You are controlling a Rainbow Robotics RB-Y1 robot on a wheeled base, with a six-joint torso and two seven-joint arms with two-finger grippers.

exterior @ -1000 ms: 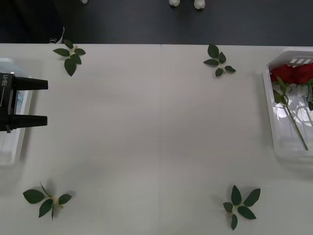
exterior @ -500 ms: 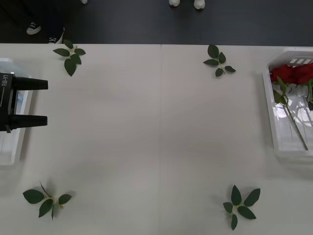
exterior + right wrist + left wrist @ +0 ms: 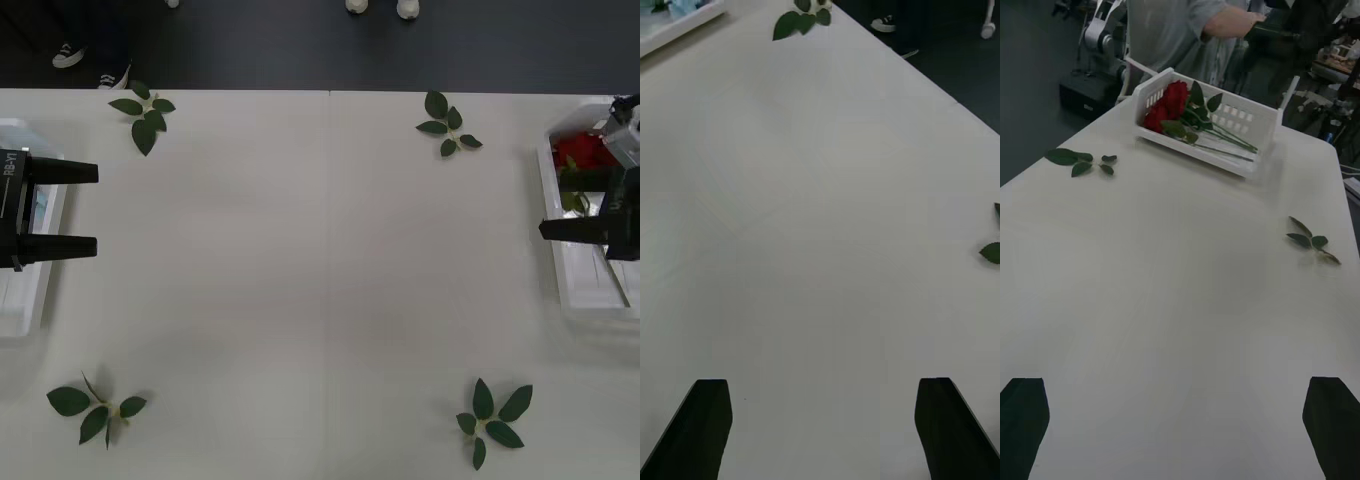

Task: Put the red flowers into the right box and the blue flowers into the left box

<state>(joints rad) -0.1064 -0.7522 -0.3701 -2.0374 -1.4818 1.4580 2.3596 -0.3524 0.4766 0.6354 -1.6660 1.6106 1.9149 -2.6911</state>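
Beneath the right gripper (image 3: pixel 560 229), which hovers with black fingers spread wide and holding nothing, the red flowers (image 3: pixel 1169 107) lie in the right box (image 3: pixel 549 190). Opposite it, the left gripper (image 3: pixel 88 209), likewise wide open and empty, sits over the left box (image 3: pixel 30 310), where a trace of the blue flowers (image 3: pixel 681 7) shows. Risk, as judged: a low sweep of the right gripper could snag a rose stem or nudge the box rim, dragging sorted blooms out.

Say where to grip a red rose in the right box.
Probably mid-stem, from above. The red flowers lie flat in the right box, blooms bunched at one end, thin stems trailing toward the other, where open fingers could straddle one.
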